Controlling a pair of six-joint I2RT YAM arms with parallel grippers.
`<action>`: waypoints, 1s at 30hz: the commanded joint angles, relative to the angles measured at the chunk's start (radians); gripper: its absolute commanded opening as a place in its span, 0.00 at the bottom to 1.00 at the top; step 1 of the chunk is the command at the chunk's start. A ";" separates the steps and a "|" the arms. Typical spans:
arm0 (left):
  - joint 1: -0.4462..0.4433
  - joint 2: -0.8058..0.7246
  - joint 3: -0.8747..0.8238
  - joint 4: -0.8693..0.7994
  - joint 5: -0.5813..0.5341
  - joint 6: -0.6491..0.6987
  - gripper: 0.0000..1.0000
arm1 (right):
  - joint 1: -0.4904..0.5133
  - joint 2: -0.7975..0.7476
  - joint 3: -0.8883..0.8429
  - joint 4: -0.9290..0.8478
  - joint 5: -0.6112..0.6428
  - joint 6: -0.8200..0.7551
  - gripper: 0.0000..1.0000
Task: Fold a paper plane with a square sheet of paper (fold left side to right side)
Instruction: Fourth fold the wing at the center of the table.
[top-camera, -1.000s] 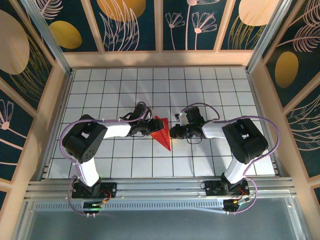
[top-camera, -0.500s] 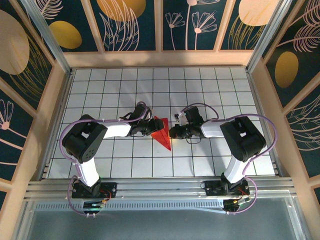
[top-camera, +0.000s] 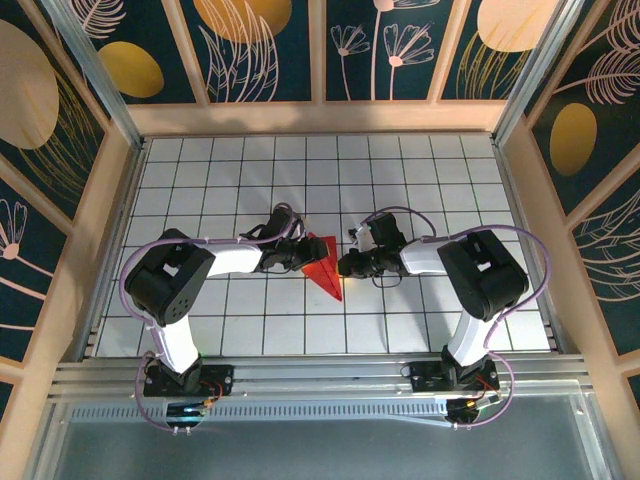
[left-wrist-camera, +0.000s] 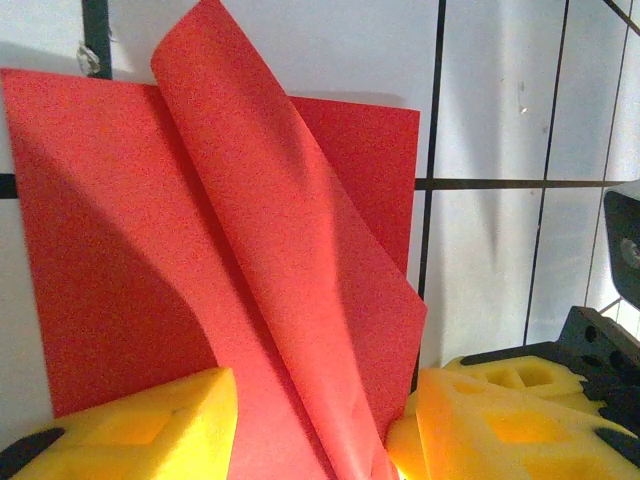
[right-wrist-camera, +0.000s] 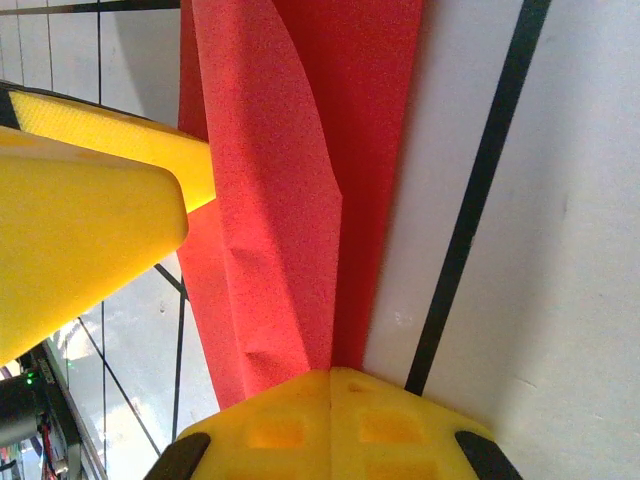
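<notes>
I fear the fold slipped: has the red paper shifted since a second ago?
No. In the top view the red paper covers the same grid tiles of the table as before.

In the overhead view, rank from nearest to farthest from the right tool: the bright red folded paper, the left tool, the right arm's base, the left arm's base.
1. Bright red folded paper, at the right tool, mid-table.
2. Left tool, across the paper, leftward.
3. Right arm's base, near edge, right.
4. Left arm's base, near edge, left.
</notes>
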 joint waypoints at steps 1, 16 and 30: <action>0.001 0.007 0.003 -0.078 -0.045 0.027 0.52 | 0.012 0.049 0.011 -0.038 0.038 -0.007 0.00; 0.002 -0.104 0.067 -0.113 -0.065 0.056 0.50 | 0.013 0.094 0.008 -0.070 0.069 0.006 0.00; -0.003 0.066 0.134 -0.011 0.123 0.070 0.13 | 0.016 0.095 0.013 -0.095 0.090 -0.003 0.00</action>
